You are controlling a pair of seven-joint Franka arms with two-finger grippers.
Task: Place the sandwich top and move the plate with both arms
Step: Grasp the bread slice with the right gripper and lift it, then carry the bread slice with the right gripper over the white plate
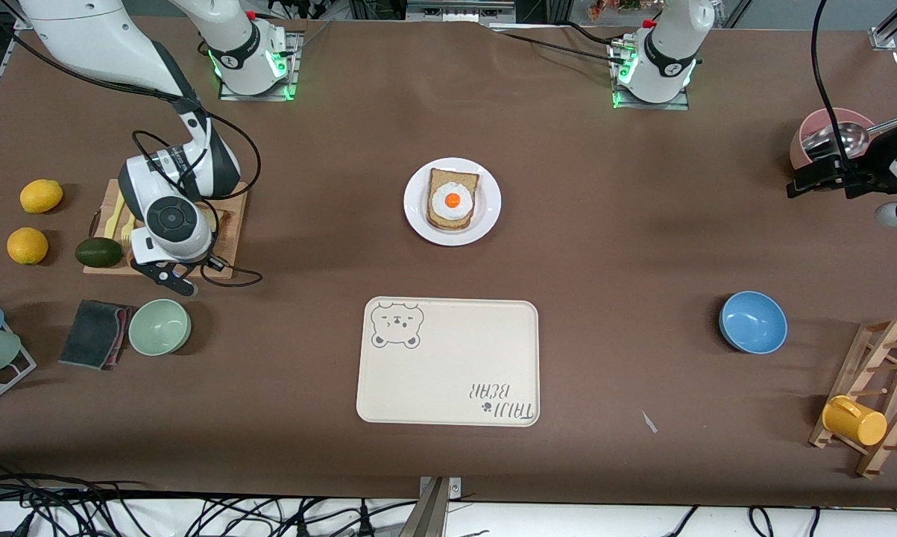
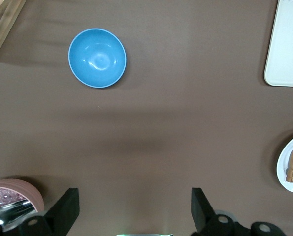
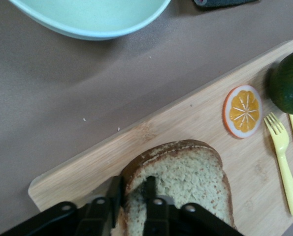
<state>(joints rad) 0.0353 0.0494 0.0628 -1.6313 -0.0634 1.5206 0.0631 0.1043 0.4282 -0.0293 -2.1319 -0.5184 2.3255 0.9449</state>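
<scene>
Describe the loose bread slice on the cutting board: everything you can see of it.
The bread slice is light brown wholemeal with a speckled, porous crumb and a darker crust curving over its rounded top. It shows against the wooden cutting board at the right arm's end of the table, near an orange slice and a yellow fork, touching neither. The right tool has one finger on the crumb face and the other at the crust edge, pinching that side. Whether the slice is lifted off the board cannot be told.

A brown-covered table (image 1: 612,246) fills the scene, black cables (image 1: 120,507) trailing along its near edge.
</scene>
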